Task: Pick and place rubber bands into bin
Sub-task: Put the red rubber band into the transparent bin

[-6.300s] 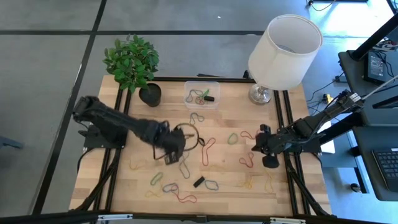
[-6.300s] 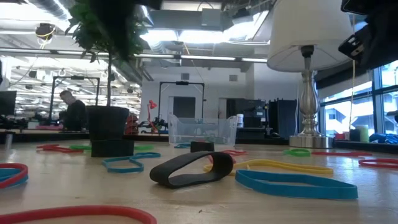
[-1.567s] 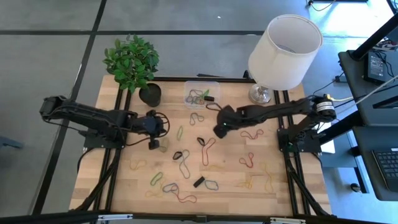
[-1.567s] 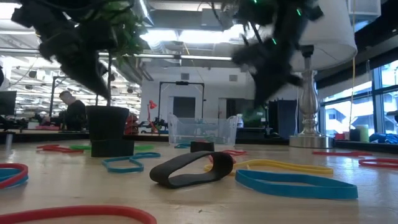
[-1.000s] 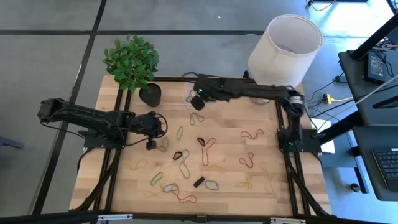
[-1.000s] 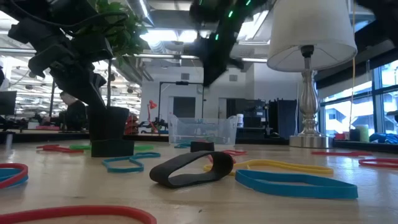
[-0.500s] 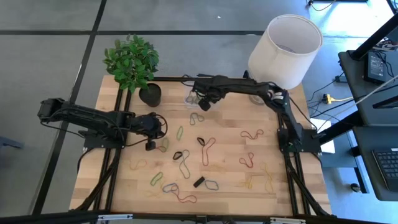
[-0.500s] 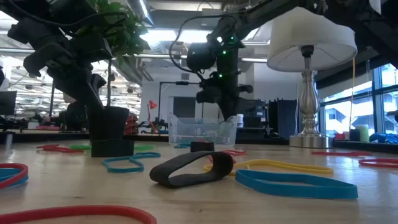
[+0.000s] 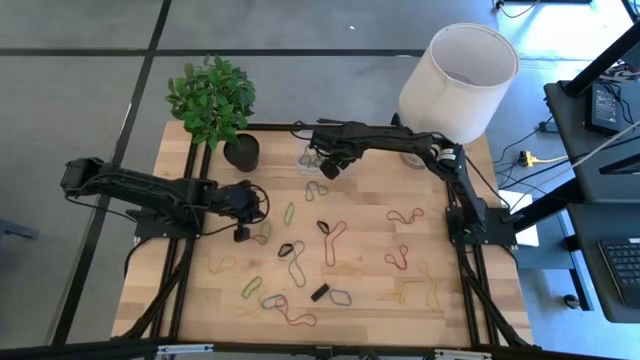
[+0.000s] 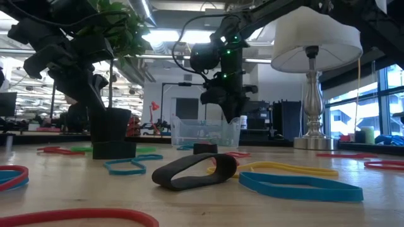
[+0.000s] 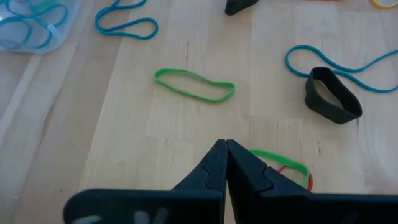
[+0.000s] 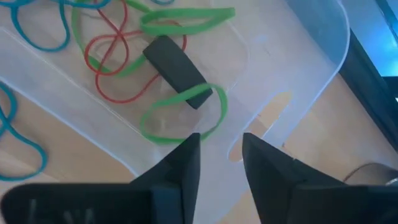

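The clear bin (image 9: 345, 138) stands at the table's far middle and holds several rubber bands, among them a green one (image 12: 183, 115) lying over a black one (image 12: 174, 70). My right gripper (image 12: 221, 155) hangs open just above the bin, fingers pointing down, nothing between them. Many more rubber bands (image 9: 332, 240) lie flat across the wooden table. My left gripper (image 11: 225, 146) is shut at the table's left middle, above the wood, beside a green band (image 11: 280, 163) that crosses a red one. Another green band (image 11: 194, 84) lies beyond it.
A potted plant in a black pot (image 9: 241, 150) stands left of the bin. A lamp with a white shade (image 9: 455, 85) and a metal base (image 9: 420, 150) stands right of it. A thick black band (image 10: 196, 171) and a blue one (image 10: 297, 186) lie near the front edge.
My right gripper has come down from over the table's right side to just above the bin, tipping its fingers downward, and its fingers have opened. The left arm has moved down and to the left.
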`<state>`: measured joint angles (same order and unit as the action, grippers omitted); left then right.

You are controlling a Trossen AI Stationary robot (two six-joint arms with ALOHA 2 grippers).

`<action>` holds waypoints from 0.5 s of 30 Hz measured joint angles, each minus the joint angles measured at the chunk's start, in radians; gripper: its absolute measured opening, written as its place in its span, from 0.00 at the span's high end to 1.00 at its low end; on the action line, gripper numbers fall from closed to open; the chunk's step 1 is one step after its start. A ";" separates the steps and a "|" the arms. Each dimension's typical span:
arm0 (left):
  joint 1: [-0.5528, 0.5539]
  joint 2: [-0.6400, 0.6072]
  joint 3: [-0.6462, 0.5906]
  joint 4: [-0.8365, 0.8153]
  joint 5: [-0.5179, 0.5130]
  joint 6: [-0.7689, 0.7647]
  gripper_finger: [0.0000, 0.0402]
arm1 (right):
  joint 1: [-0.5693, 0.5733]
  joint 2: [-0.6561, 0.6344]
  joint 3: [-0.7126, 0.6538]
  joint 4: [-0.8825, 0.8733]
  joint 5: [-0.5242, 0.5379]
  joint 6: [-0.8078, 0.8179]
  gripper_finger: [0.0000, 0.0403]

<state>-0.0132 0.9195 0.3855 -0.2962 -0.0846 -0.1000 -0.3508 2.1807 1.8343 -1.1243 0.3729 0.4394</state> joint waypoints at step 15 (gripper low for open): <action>-0.029 0.009 0.074 0.008 -0.047 -0.018 1.00 | 0.090 -0.182 0.000 0.037 0.085 -0.107 0.81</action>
<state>-0.0420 0.9286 0.4600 -0.2882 -0.1319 -0.1178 -0.2604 1.9984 1.8347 -1.0870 0.4580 0.3328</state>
